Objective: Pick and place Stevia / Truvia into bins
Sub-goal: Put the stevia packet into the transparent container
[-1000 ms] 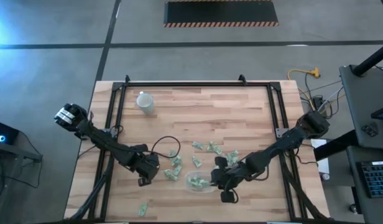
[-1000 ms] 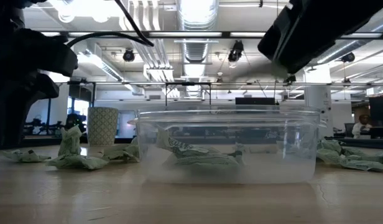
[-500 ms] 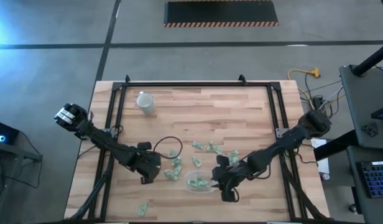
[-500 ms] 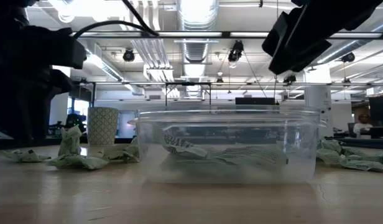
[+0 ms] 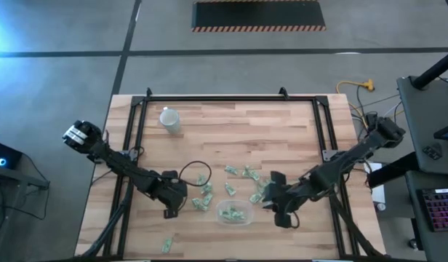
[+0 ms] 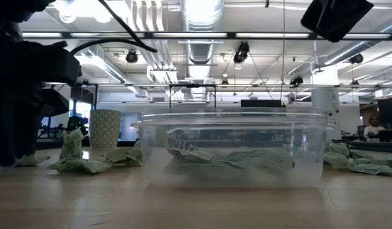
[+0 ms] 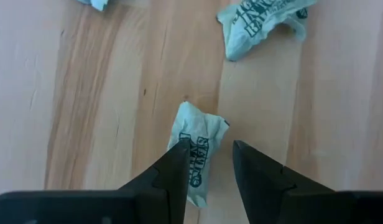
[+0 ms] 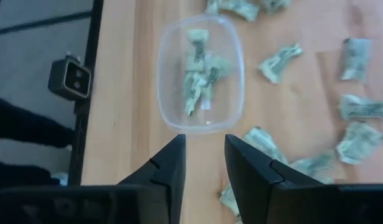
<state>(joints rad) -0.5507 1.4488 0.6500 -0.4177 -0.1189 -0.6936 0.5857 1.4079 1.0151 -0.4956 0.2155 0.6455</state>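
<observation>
Pale butcher-block wood lies under my left gripper point(image 7: 207, 163), low over the table point(image 5: 282, 131) left of the clear bin point(image 5: 234, 212). Its fingers stand a little apart around nothing; one tip overlaps the edge of a crumpled green sachet point(image 7: 196, 149), not clamped. More sachets point(image 5: 202, 196) lie scattered between me and the bin, where several others point(image 8: 201, 71) rest. My right gripper point(image 8: 204, 163) hangs raised just right of the bin, fingers parted, empty.
</observation>
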